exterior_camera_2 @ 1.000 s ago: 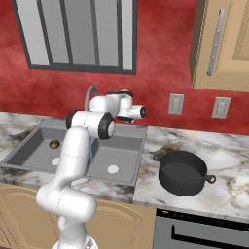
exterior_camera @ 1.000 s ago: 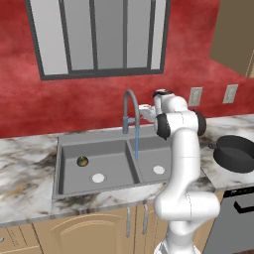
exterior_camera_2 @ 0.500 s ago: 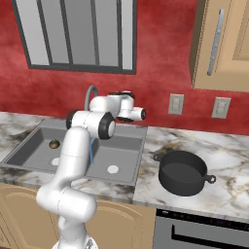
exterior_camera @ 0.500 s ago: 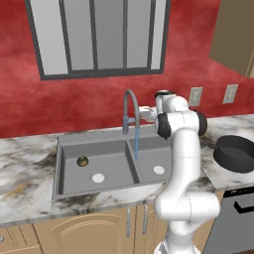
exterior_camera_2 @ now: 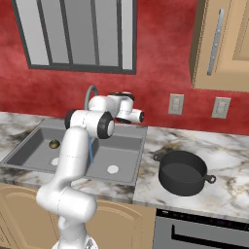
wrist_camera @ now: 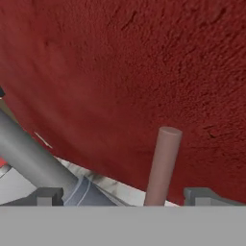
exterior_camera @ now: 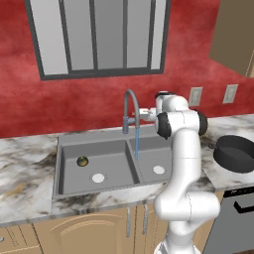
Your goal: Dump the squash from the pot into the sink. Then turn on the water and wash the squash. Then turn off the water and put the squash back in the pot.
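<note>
Hand view first: we see our fingers (wrist_camera: 125, 196) standing wide apart, one tip (wrist_camera: 48, 196) at the lower left and the other at the lower right, with nothing clamped between them. Between the two tips a slim brownish faucet lever (wrist_camera: 163, 166) rises upright against the red wall (wrist_camera: 144, 62), and the grey faucet neck (wrist_camera: 29, 156) slants away toward 10 o'clock past the left tip.

In the left base view our arm (exterior_camera: 183, 163) rises at the lower right and bends back toward the wall, the hand level with the base of the faucet (exterior_camera: 130, 111) at the rear of the sink (exterior_camera: 67, 168). A thin blue stream of water (exterior_camera: 137, 144) falls from the spout at the divider between the two basins. The squash (exterior_camera: 82, 161) lies in the left basin, at about 10 o'clock from that basin's white drain (exterior_camera: 98, 177) and apart from it. The pot (exterior_camera: 237, 154) sits upright on the marble table (exterior_camera: 25, 193) to the right of the sink, at 3 o'clock from it.

In the right base view the pot (exterior_camera_2: 184, 172) stands well apart from the squash (exterior_camera_2: 53, 144), the arm between them.
</note>
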